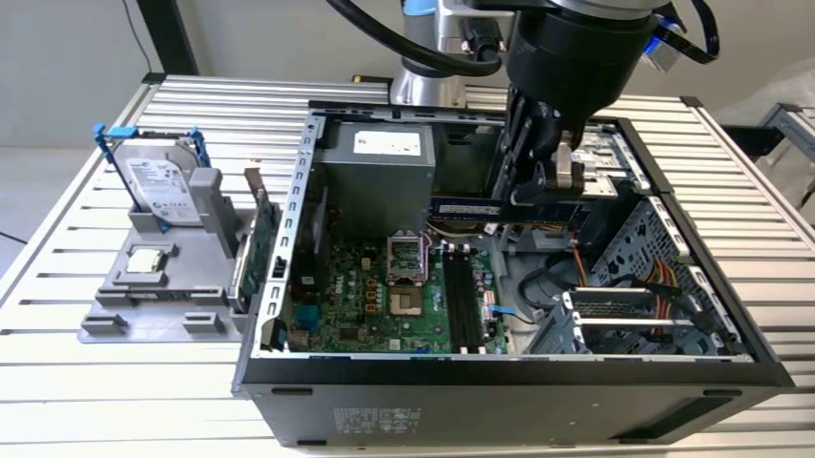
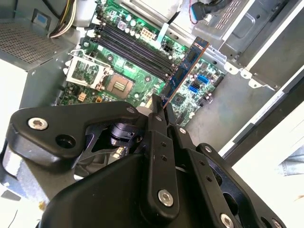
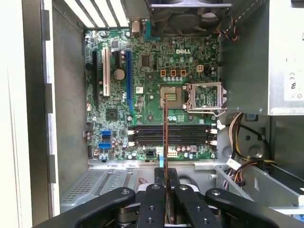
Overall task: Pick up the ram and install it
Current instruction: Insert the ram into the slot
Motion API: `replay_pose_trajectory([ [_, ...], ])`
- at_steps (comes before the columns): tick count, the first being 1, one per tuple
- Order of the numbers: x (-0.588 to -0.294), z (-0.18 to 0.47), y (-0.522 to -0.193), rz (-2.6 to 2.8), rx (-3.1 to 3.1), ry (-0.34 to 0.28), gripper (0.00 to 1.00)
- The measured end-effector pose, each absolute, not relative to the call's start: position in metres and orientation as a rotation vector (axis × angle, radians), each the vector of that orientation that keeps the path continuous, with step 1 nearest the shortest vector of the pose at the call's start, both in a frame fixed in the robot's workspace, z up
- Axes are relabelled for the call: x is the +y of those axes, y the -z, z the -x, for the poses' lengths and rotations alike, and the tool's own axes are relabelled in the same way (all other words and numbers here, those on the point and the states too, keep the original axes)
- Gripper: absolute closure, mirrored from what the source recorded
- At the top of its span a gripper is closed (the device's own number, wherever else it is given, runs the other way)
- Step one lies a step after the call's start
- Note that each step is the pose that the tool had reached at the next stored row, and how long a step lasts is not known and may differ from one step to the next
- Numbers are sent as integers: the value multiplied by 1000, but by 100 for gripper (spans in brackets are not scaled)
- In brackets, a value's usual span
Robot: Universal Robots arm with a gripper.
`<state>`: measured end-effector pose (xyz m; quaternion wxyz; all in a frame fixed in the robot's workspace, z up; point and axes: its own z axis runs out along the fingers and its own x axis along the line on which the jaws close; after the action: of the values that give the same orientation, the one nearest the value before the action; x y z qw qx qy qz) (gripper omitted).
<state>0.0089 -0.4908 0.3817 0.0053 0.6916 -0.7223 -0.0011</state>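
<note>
Gripper: the black gripper (image 1: 540,194) reaches down into the open computer case (image 1: 510,401), its fingers clamped around the middle of the ram.
Ram, place: the ram (image 1: 469,205) hangs clear above the motherboard (image 1: 357,305), toward the far side of the case, just near of the power supply (image 1: 376,162).
Ram, long axis: roughly level, running across the exterior view; the free ends point to the exterior view's left and right.
Ram, pose: it stands on edge, and in the first wrist view it shows as a thin line (image 3: 165,118).
Ram against slots: the memory slots (image 1: 465,301) run near to far, so the ram lies crosswise to them and is seated in none.
Outside the case: the hard drive (image 1: 166,186) and expansion card (image 1: 263,248) stand at the exterior view's left on the table (image 1: 76,382).
</note>
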Motion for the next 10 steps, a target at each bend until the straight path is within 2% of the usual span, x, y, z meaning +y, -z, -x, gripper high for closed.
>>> replay_pose_trajectory([
  [10,-491,-9,-382,-2164,-2263,4,100],
])
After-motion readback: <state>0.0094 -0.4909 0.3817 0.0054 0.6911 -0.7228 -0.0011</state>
